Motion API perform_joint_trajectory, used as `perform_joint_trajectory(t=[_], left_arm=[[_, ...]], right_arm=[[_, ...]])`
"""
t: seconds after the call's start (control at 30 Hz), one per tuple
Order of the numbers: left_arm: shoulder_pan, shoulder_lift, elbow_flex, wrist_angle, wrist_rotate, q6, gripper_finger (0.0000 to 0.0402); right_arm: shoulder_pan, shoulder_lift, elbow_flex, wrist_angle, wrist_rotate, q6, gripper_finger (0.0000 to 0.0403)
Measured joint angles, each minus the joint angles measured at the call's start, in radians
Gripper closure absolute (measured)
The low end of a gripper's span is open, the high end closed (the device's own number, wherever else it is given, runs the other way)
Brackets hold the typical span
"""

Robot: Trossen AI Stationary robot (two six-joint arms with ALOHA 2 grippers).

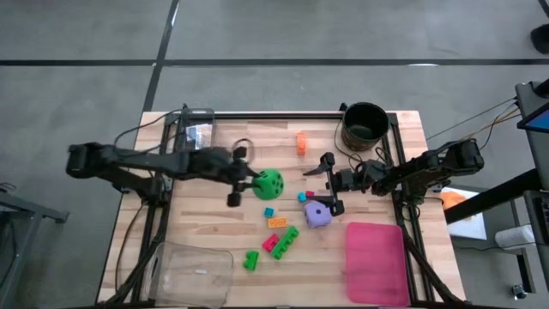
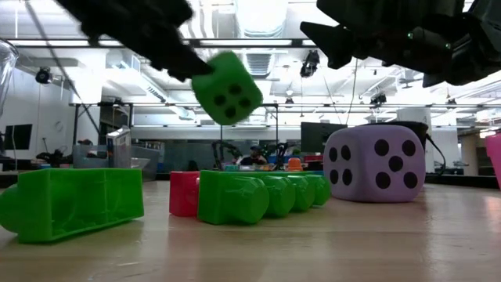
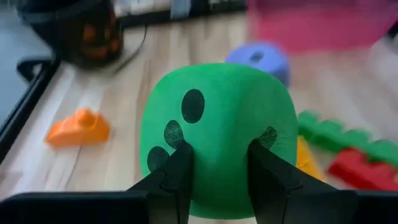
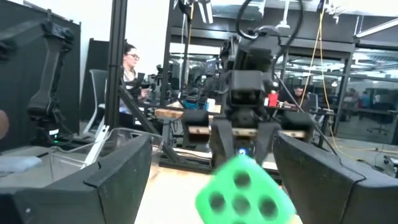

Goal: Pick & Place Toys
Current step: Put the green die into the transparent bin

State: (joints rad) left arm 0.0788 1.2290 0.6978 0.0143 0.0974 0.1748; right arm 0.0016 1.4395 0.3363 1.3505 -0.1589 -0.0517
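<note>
No readable writing anywhere. Left gripper [image 1: 249,182] clamps the green die [image 1: 270,182], soft-looking with rounded corners and black dots, lifted off the wood table [image 1: 214,223] near centre. Right gripper [image 1: 330,184] hangs with fingers spread, holding nothing, purple die [image 1: 318,215] at its 6 o'clock. Green studded bricks [image 1: 286,239] and a red brick [image 1: 269,244] lie at the green die's 5 o'clock; an orange brick [image 1: 301,142] at 1 o'clock.
</note>
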Motion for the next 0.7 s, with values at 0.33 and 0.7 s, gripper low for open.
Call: perform_joint_trajectory(t=[0.33,0.7], left_arm=[[-0.026,-0.462,-0.306,0.055,0.126,-0.053,0.0308],[-0.134,-0.826,-0.37,-0.07,0.429,-0.075,0.0324]], right_arm=[[0.0,0.0,0.0,-0.001,0.0,0.01,0.0072],[0.0,0.0,0.0,-0.021,0.001,0.027,0.0072]])
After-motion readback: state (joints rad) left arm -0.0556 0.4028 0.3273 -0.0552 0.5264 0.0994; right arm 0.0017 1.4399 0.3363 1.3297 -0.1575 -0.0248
